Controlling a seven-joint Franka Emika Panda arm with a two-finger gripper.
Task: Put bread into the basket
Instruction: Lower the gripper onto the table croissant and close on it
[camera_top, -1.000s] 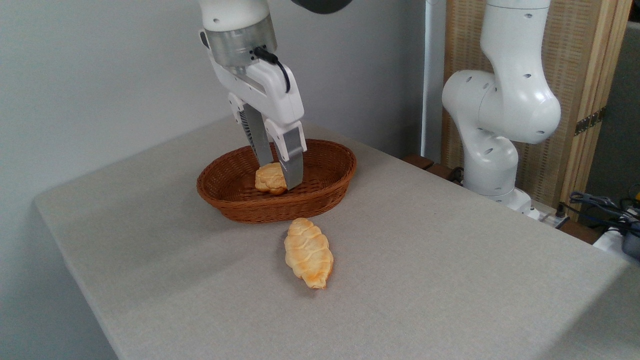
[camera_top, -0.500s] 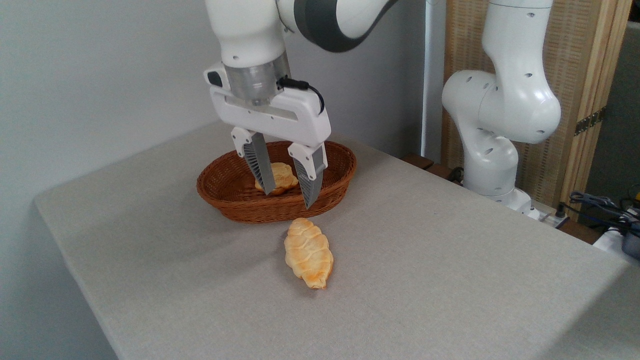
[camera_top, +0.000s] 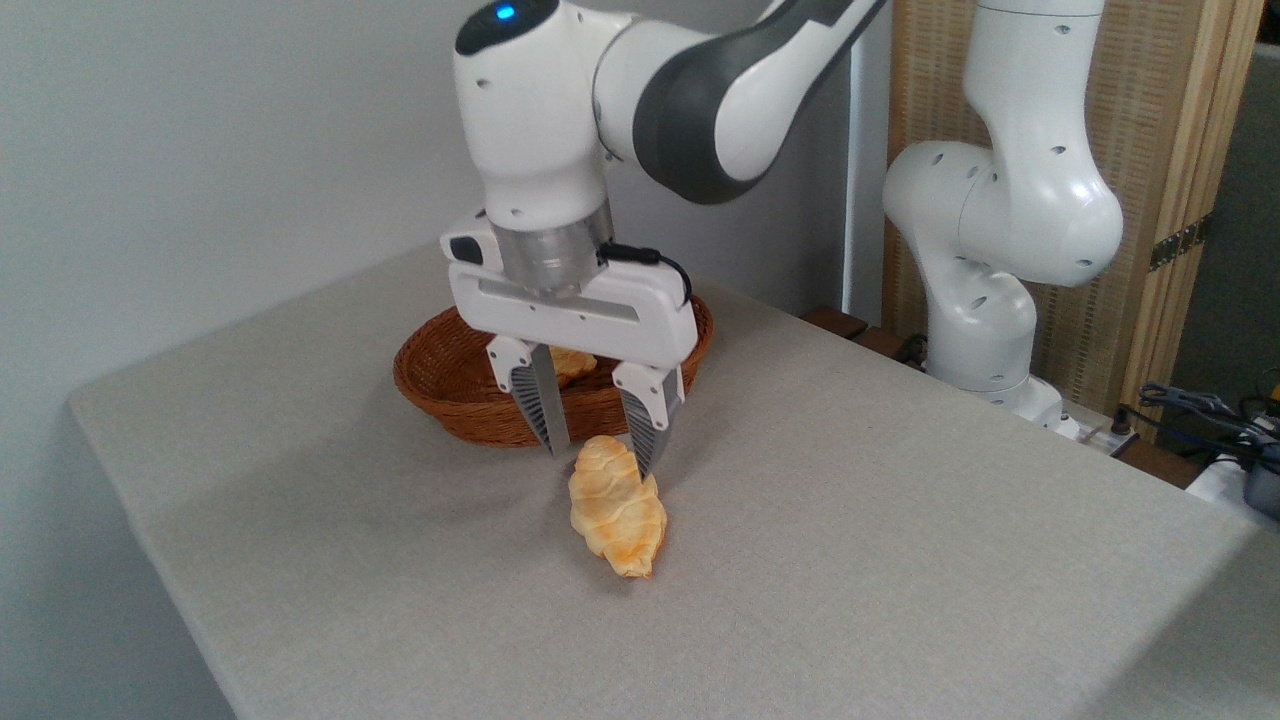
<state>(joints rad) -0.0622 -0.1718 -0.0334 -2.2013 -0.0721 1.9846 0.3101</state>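
Two fingers wide apart, end effector straddling bread.

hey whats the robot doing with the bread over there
A single robot arm is loading bread into the wicker basket. A small bun already lies inside it. The gripper is open and low over the table, its fingers straddling the near-basket end of the long croissant-like bread, which lies on the cloth just in front of the basket. It has not closed on the loaf yet, so that piece is not picked up.
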